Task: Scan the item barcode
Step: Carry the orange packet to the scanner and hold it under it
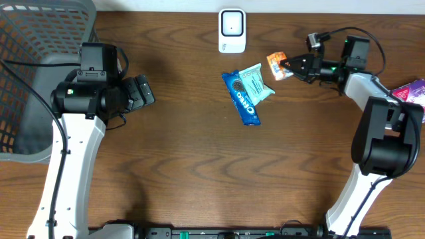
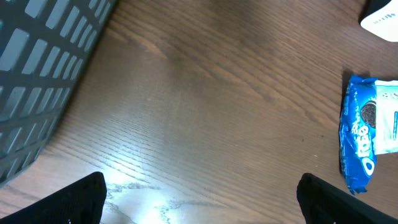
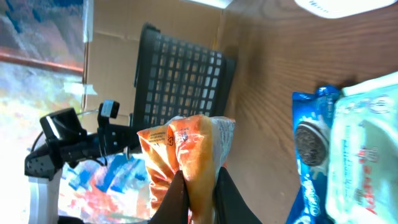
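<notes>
An orange snack packet (image 1: 277,65) hangs above the table at the back right, pinched in my right gripper (image 1: 290,65), which is shut on it. In the right wrist view the orange packet (image 3: 186,146) stands between the two black fingers (image 3: 176,199). The white barcode scanner (image 1: 232,30) stands at the table's back edge, left of the packet. A blue Oreo pack (image 1: 241,97) and a teal packet (image 1: 256,81) lie mid-table. My left gripper (image 1: 141,93) hovers open over bare wood at the left, its fingertips (image 2: 81,198) far apart.
A dark mesh basket (image 1: 36,79) fills the far left corner. A purple packet (image 1: 412,89) lies at the right edge behind the right arm. The Oreo pack (image 2: 360,134) shows at the right of the left wrist view.
</notes>
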